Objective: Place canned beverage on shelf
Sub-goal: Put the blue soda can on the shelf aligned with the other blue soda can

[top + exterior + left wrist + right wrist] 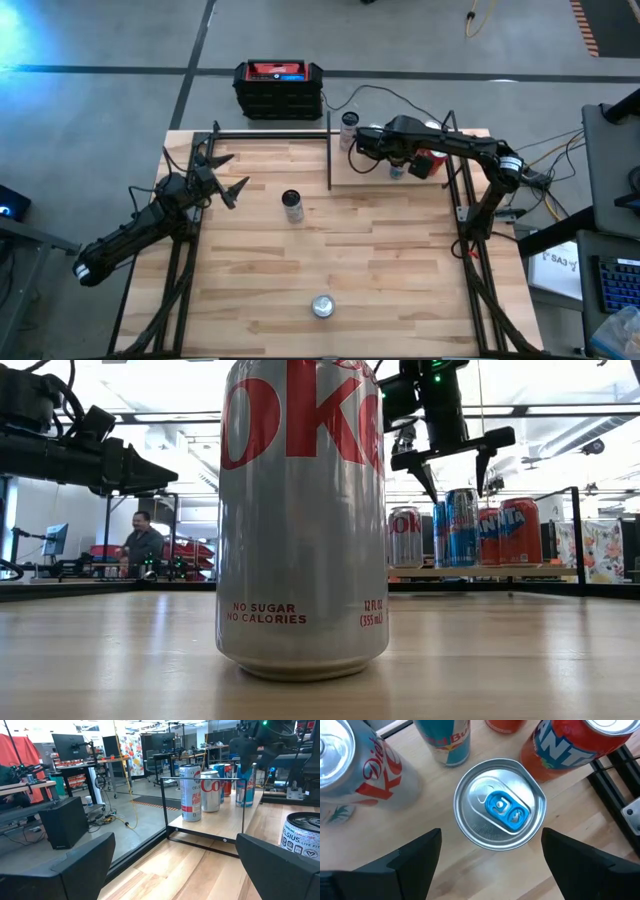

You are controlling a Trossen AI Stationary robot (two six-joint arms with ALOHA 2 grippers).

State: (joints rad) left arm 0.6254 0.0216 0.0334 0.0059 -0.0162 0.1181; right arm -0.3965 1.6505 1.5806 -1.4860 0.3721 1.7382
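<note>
The shelf (372, 180), a small wood board edged by black rods, sits at the table's far right. Several cans stand upright on it. One is a silver-topped canned beverage with a blue tab (500, 805), blue-sided in the low view (462, 525). My right gripper (491, 834) hangs open just above it, pointing down, one finger on either side of the top and clear of it (456, 478). My left gripper (232, 180) waits open and level at the table's left (175, 865).
On the shelf around the blue-tabbed can stand a Diet Coke (350, 770), a Red Bull (445, 740) and a Fanta (570, 745). A Celsius can (292, 205) stands mid-table. Another Diet Coke (322, 306) stands near the front edge. A black crate (279, 88) sits behind the table.
</note>
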